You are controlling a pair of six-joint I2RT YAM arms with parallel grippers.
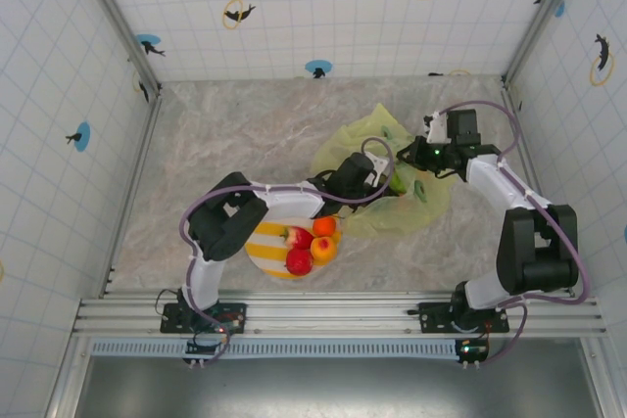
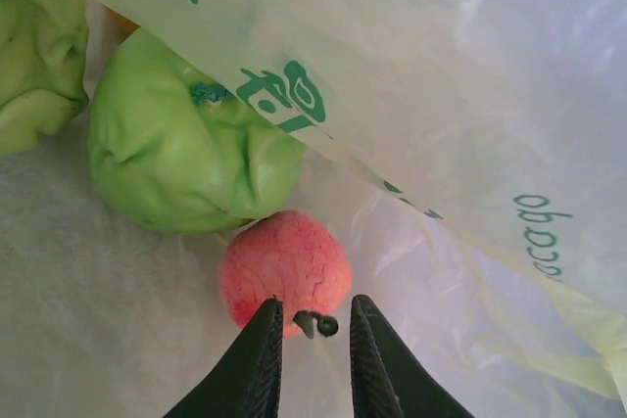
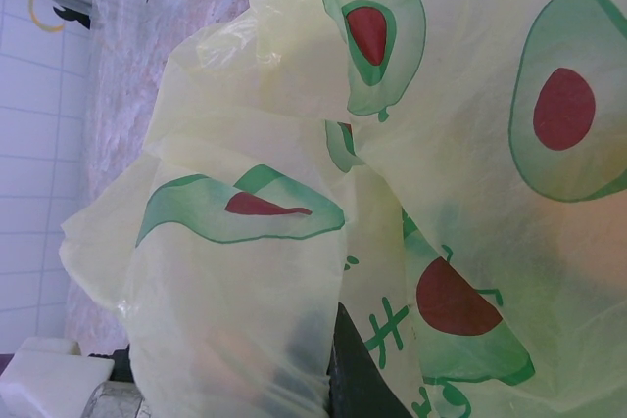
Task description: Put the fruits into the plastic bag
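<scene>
The plastic bag (image 1: 355, 144) lies at the table's middle right, yellow-green with avocado prints. My left gripper (image 2: 312, 306) is inside the bag (image 2: 441, 95), its jaws a little apart. A red fruit (image 2: 284, 266) rests just ahead of them, its dark stem lying loose between the tips. Two green fruits (image 2: 186, 159) (image 2: 34, 56) sit beyond it on the bag's floor. My right gripper (image 1: 417, 157) is shut on the bag's edge and holds it up. The film (image 3: 294, 95) drapes over its dark finger (image 3: 361, 374). Two red fruits (image 1: 299, 261), a peach (image 1: 323, 250) and an orange one (image 1: 324, 226) sit on the plate.
The yellow-and-white striped plate (image 1: 263, 242) stands near the front, just left of the bag, under the left arm's forearm. Tiled walls enclose the marble table (image 1: 225, 144) on three sides, with bare surface at the left and back.
</scene>
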